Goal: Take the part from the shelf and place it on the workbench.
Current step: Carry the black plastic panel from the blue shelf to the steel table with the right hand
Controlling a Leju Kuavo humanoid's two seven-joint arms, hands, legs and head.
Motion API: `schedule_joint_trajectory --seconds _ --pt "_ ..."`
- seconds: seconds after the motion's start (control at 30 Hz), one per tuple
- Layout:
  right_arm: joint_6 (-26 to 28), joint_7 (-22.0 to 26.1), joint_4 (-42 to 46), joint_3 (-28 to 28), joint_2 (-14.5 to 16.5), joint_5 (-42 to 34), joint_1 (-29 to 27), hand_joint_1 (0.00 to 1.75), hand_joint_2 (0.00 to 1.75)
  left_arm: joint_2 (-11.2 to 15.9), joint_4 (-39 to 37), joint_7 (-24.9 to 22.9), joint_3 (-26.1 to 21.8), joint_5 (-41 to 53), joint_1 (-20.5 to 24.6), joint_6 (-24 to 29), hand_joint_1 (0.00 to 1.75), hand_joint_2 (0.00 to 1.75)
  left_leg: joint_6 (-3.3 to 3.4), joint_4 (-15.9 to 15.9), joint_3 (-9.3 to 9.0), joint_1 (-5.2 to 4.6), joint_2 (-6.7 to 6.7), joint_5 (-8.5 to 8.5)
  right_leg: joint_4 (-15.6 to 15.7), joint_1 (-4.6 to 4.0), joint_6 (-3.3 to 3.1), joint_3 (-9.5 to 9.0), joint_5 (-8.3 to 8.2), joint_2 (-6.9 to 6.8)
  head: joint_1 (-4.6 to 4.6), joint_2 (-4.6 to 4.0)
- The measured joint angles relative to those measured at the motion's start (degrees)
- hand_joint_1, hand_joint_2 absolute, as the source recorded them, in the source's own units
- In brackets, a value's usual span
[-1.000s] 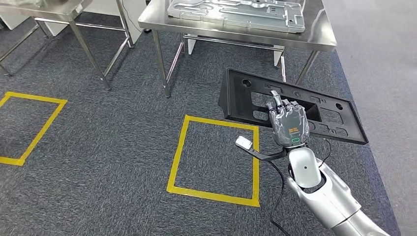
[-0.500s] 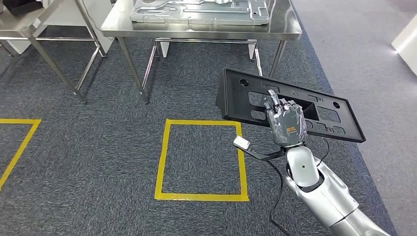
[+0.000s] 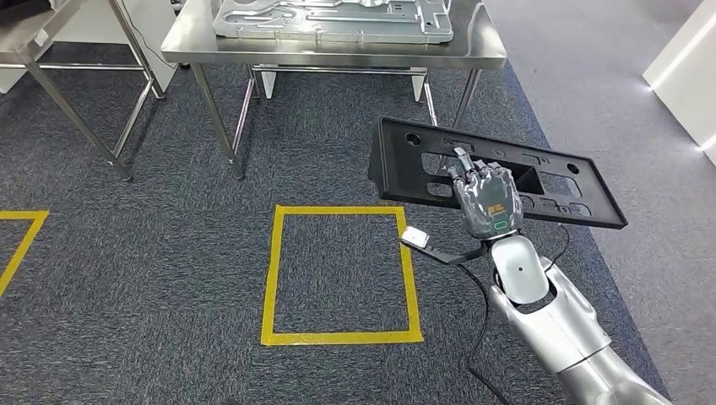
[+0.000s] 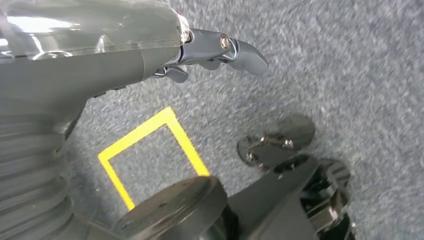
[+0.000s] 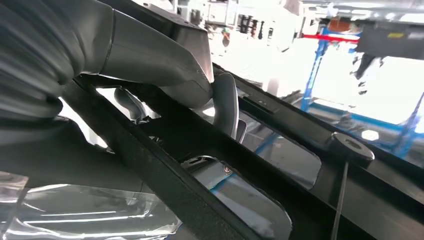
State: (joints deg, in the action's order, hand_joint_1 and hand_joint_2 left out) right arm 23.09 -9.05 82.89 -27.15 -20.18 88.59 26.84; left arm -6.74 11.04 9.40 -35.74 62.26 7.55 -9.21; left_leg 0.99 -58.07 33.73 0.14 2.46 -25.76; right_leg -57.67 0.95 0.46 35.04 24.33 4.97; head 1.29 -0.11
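A yellow taped square (image 3: 339,274) was seen on the grey carpet (image 3: 152,278) at the left-centre of the head view. Behind it, a steel surface (image 3: 338,49) was carrying a grey metal plate (image 3: 333,18). To the right, the black part (image 3: 405,164) was held in the air over the carpet, near the surface's front right leg, gripped by the right robot hand (image 3: 487,201) with fingers (image 5: 226,102) hooked through one cut-out. The left robot hand (image 4: 220,50) was held above the carpet with nothing in it, fingers partly extended.
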Motion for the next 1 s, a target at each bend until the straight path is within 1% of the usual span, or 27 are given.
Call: schedule_joint_trajectory --seconds 0.07,0.17,0.27,0.43,0.53,0.63,0.67,0.7,0.73,0.77,0.8,0.83,0.87,0.9,0.93,0.97,1.0 --pt "-2.38 3.30 -2.27 -0.09 0.28 0.00 3.94 1.75 1.75 0.01 0.00 -0.42 -0.28 0.13 0.21 -0.43 0.00 1.75 0.13 -0.03 0.09 -0.08 -0.01 0.08 0.03 0.10 0.33 0.09 -0.13 0.00 0.00 0.00" --pt "-5.87 7.39 -7.05 -0.64 1.10 0.00 11.73 1.75 1.75 0.04 0.00 -0.92 -0.55 0.64 0.72 -1.11 0.00 1.75 0.27 -0.05 0.24 -0.14 0.00 0.21 0.04 0.20 0.86 0.22 -0.26 -0.06 0.00 0.00" --pt "-9.66 9.96 -12.90 -3.19 1.91 0.00 20.91 1.75 1.75 0.18 0.00 -1.03 -0.64 1.16 1.16 -1.95 0.00 1.75 0.22 -0.06 0.33 -0.14 0.02 0.35 0.01 0.21 1.07 0.38 -0.38 -0.09 0.00 0.00" --pt "-13.64 12.21 -22.77 -10.70 2.72 0.00 36.11 1.75 1.75 0.36 0.00 -1.18 -0.97 1.93 1.68 -2.50 0.00 1.75 0.05 -0.06 0.47 -0.10 0.11 0.51 -0.23 0.20 1.08 0.63 -0.43 -0.22 0.00 0.00" --pt "-14.46 13.07 -27.84 -15.42 3.66 0.00 44.12 1.75 1.75 0.38 0.00 -1.32 -1.10 2.24 1.88 -2.78 0.00 1.75 -0.03 -0.12 0.60 -0.11 0.13 0.54 -0.28 0.22 1.06 0.83 -0.45 -0.24 0.01 0.00" --pt "-14.72 13.02 -31.05 -18.37 4.62 0.00 49.35 1.75 1.75 0.45 0.00 -1.20 -1.34 2.50 2.06 -3.20 0.00 1.75 0.35 -0.22 0.66 -0.33 0.07 0.44 -0.13 0.42 1.25 0.81 -0.65 -0.11 0.02 0.00" --pt "-14.87 12.89 -31.84 -19.11 4.84 0.00 50.58 1.75 1.75 0.47 0.00 -1.11 -1.42 2.54 2.14 -3.34 0.00 1.75 0.52 -0.08 0.62 -0.36 0.00 0.47 -0.21 0.37 1.36 0.76 -0.80 -0.07 0.01 0.00" --pt "-15.01 12.72 -32.48 -19.66 5.02 0.00 51.49 1.75 1.75 0.41 0.00 -1.03 -1.47 2.54 2.21 -3.48 0.00 1.75 0.65 0.22 0.41 -0.19 -0.12 0.58 -0.36 0.26 1.47 0.82 -0.85 -0.14 0.02 0.00" --pt "-15.12 12.55 -33.03 -20.07 5.11 0.00 52.19 1.75 1.75 0.38 0.00 -0.98 -1.50 2.52 2.27 -3.61 0.00 1.75 0.82 0.65 0.10 0.02 -0.24 0.58 -0.84 0.11 1.60 1.00 -0.80 -0.74 0.01 0.00" --pt "-15.20 12.42 -33.45 -20.38 5.24 0.00 52.80 1.75 1.75 0.33 0.00 -0.96 -1.52 2.50 2.31 -3.71 0.00 1.75 1.02 1.01 -0.25 0.25 -0.37 0.49 -2.02 0.01 1.74 1.68 -0.30 -1.67 0.00 0.00" --pt "-15.25 12.31 -33.85 -20.64 5.38 0.00 53.33 1.75 1.75 0.28 0.00 -0.95 -1.54 2.44 2.33 -3.78 0.00 1.75 1.17 1.31 -0.60 0.46 -0.55 0.33 -4.26 0.00 1.92 2.98 0.61 -2.71 0.00 0.00" --pt "-15.25 12.22 -34.28 -20.94 5.55 0.00 53.84 1.75 1.75 0.30 0.00 -0.95 -1.56 2.36 2.31 -3.84 0.00 1.75 1.26 1.46 -0.87 0.50 -0.75 0.04 -7.52 0.07 2.17 4.81 1.79 -3.70 -0.01 0.00" --pt "-15.17 12.12 -34.80 -21.35 5.77 0.00 54.28 1.75 1.75 0.30 0.00 -0.96 -1.60 2.25 2.25 -3.90 0.00 1.75 1.24 1.47 -1.15 0.54 -1.00 -0.23 -11.28 0.23 2.44 7.04 3.01 -4.23 0.00 0.00" --pt "-14.98 11.99 -35.48 -21.85 6.01 0.00 54.53 1.75 1.75 0.30 0.00 -0.96 -1.68 2.09 2.16 -3.94 0.00 1.75 1.05 1.44 -1.56 0.60 -1.29 -0.54 -14.25 0.45 2.70 8.97 3.67 -4.45 0.00 0.00" --pt "-14.74 11.86 -36.26 -22.39 6.25 0.00 54.66 1.75 1.75 0.29 0.00 -0.97 -1.81 1.90 2.06 -3.99 0.00 1.75 0.78 1.42 -2.11 0.72 -1.57 -0.92 -15.55 0.67 2.93 10.12 3.39 -4.57 0.00 0.00" --pt "-14.50 11.71 -37.04 -22.91 6.46 0.00 54.73 1.75 1.75 0.28 0.00 -0.98 -1.95 1.74 1.99 -4.00 0.00 1.75 0.44 1.36 -2.78 0.90 -1.81 -1.35 -14.66 0.88 3.09 10.14 2.07 -4.71 0.00 0.00" --pt "-14.29 11.58 -37.73 -23.36 6.65 0.00 54.80 1.75 1.75 0.26 0.00 -0.99 -2.10 1.60 1.94 -4.02 0.00 1.75 0.04 1.26 -3.53 1.13 -2.02 -1.82 -11.65 1.07 3.22 9.06 -0.04 -4.88 0.00 0.00"
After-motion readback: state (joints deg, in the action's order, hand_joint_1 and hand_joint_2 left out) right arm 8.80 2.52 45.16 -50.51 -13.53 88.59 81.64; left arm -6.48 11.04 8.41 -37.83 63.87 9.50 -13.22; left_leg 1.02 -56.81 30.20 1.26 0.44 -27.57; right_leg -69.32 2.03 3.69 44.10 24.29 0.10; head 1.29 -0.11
